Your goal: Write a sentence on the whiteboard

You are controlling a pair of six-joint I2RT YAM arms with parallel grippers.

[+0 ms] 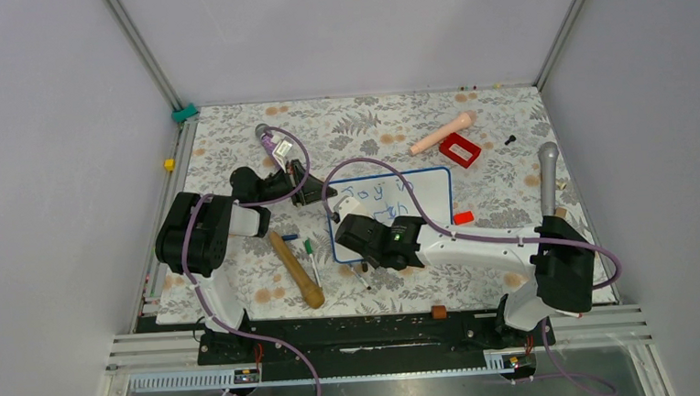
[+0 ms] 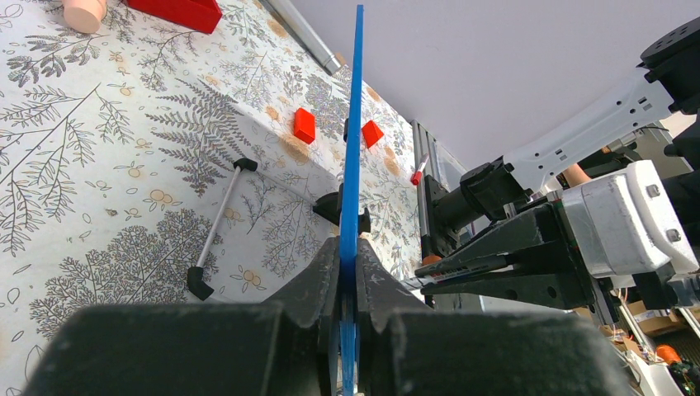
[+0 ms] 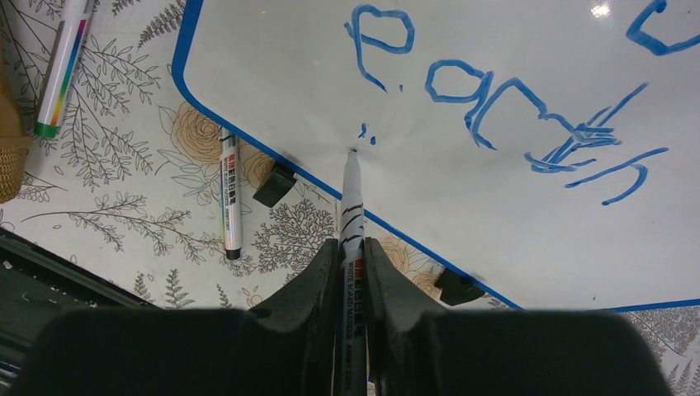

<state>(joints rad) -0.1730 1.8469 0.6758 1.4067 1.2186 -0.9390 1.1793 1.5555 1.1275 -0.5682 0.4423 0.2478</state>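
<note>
The whiteboard (image 1: 430, 193), white with a thin blue frame, lies mid-table on small black feet (image 3: 274, 185). My left gripper (image 1: 319, 198) is shut on its left edge; in the left wrist view the blue frame (image 2: 355, 124) runs edge-on between the jaws of that gripper (image 2: 348, 247). My right gripper (image 3: 352, 243) is shut on a whiteboard marker (image 3: 352, 206), whose tip touches the board's (image 3: 462, 190) lower part beside two small blue dots. Above the tip there is writing in blue. In the top view the right gripper (image 1: 353, 232) covers the board's lower left corner.
Two loose markers (image 3: 231, 194) (image 3: 62, 66) lie left of the board, near a wooden handle (image 1: 297, 270). Beyond the board are a beige peg (image 1: 441, 135), a red frame (image 1: 459, 150), a red block (image 1: 462, 217) and a grey cylinder (image 1: 548, 177). A black-tipped rod (image 2: 216, 227) lies nearby.
</note>
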